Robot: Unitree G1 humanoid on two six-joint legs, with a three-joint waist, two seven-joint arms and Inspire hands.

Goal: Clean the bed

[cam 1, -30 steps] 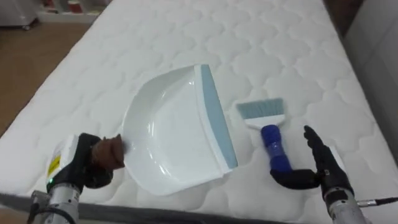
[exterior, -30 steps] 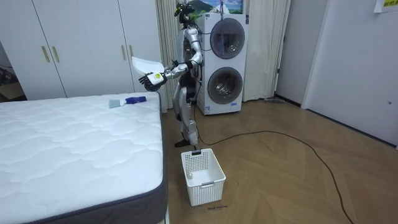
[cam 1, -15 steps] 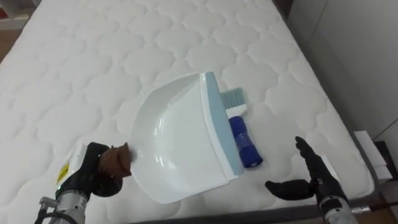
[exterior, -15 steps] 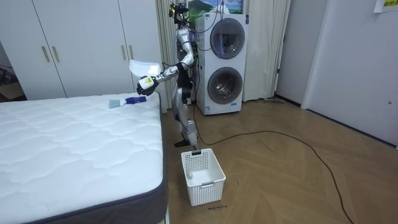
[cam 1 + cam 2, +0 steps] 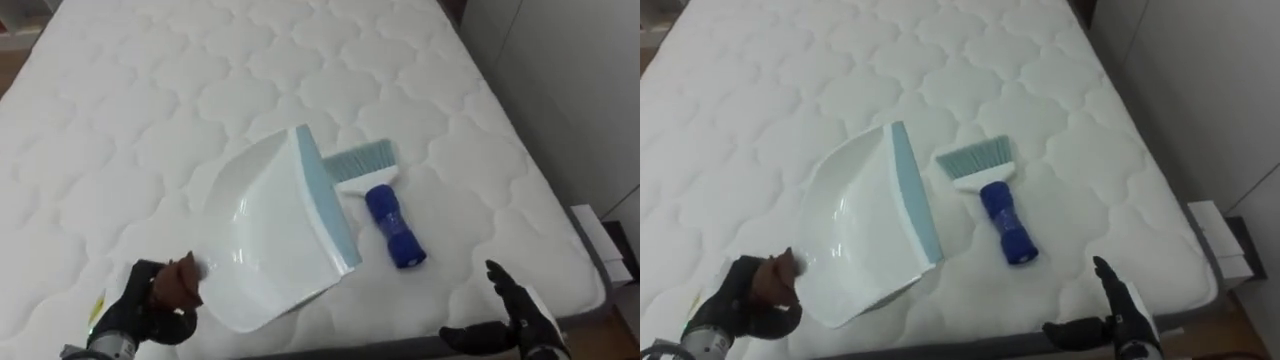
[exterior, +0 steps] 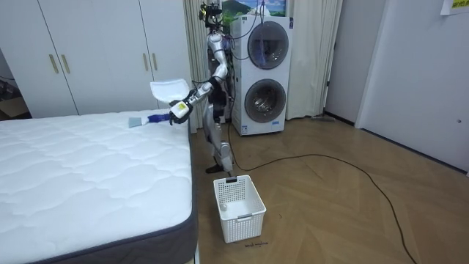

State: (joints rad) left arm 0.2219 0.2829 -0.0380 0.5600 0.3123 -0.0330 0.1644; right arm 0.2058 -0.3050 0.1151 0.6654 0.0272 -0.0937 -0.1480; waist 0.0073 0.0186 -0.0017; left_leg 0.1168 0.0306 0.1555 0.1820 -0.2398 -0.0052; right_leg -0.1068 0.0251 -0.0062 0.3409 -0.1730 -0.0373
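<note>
A white dustpan (image 5: 265, 240) with a pale blue lip hangs tilted just above the white mattress (image 5: 140, 110). My left hand (image 5: 150, 305) at the lower left is shut on its brown handle (image 5: 178, 281). A brush (image 5: 380, 205) with a blue handle and pale blue bristles lies flat on the mattress, right beside the dustpan's lip. My right hand (image 5: 512, 318) is open at the lower right, short of the brush handle and holding nothing. In the room view I stand at the bed's far corner, with the dustpan (image 6: 168, 88) raised over the brush (image 6: 149, 119).
The mattress's right edge (image 5: 545, 200) drops off close to the brush. A white laundry basket (image 6: 238, 207) stands on the wooden floor beside the bed. Stacked washing machines (image 6: 265, 70) are behind me, and wardrobes (image 6: 95, 51) line the wall.
The dustpan has swung left and down off the brush, which now shows whole. My right hand has drawn back toward the picture's lower edge. The view shifted earlier on.
</note>
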